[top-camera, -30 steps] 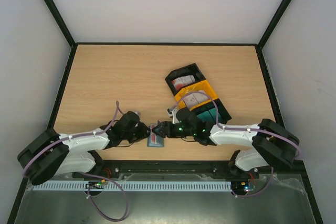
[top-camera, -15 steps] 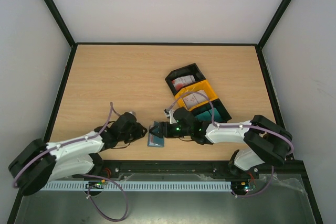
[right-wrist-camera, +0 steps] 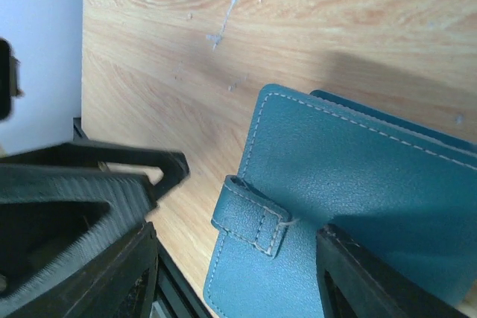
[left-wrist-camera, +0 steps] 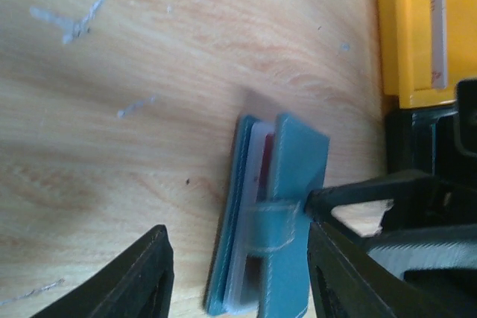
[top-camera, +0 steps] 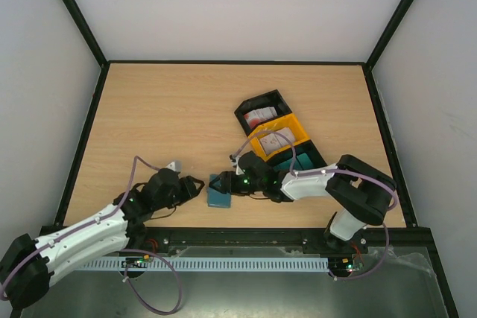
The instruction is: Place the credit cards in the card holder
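Note:
The card holder (top-camera: 219, 193) is a teal wallet lying near the table's front edge, folded over, its snap tab (right-wrist-camera: 250, 214) across the open edge. A white and red credit card (left-wrist-camera: 258, 160) shows between its leaves. My left gripper (top-camera: 199, 186) is open on the wallet's left side; in its wrist view the card holder (left-wrist-camera: 297, 165) lies between the spread fingers, clear of the left one. My right gripper (top-camera: 223, 182) is open over the wallet from the right, a fingertip (left-wrist-camera: 350, 197) at the tab. More credit cards lie in the black bin (top-camera: 258, 116) and the yellow bin (top-camera: 275, 138).
A three-bin tray stands behind the right arm: black bin (top-camera: 246, 107), yellow bin (top-camera: 297, 130), second black bin (top-camera: 304, 160). The yellow bin (left-wrist-camera: 410, 35) sits to the back right of the wallet. The table's front edge (top-camera: 223, 227) runs just below it.
My left gripper has opened and drawn back to the left, letting go of the wallet. The wallet has shifted slightly left and folded over. My right gripper followed it leftwards.

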Motion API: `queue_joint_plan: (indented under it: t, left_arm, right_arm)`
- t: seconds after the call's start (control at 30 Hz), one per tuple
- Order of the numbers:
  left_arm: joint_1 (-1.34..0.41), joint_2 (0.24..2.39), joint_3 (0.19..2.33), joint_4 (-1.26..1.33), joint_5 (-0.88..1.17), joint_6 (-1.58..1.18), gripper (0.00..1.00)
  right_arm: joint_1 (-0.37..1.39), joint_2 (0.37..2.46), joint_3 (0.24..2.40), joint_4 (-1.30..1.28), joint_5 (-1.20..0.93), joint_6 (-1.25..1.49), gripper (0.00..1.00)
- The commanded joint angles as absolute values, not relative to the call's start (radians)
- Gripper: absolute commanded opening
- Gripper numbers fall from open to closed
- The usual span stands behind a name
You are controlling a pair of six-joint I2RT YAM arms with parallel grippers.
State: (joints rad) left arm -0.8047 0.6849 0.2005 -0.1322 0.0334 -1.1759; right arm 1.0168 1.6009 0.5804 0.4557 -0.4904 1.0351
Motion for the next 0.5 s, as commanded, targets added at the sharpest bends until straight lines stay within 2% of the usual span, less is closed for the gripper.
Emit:
queue_joint_plan:
  t: [0.0,0.23,0.37,0.47]
  left_arm:
    - [-0.810,0.682,0.154,-0.084,0.121,-1.185,0.52]
    - [-0.810,0.763,0.138,0.037,0.201,-1.168,0.59]
    - [-0.812,0.800,0.154,0.055,0.203,-1.164,0.60]
    - [-0.816,0.773,0.170,0.004,0.148,-1.169,0.57]
  right_arm:
    - [1.023,1.561,0.639,0.374,-0.381,1.021,0.58]
    - [1.022,1.543,0.777,0.078,-0.187,0.841,0.58]
    - [1.024,1.600,0.816,0.041,-0.150,0.789,0.59]
    - [1.024,1.656,0.841,0.052,-0.186,0.785,0.58]
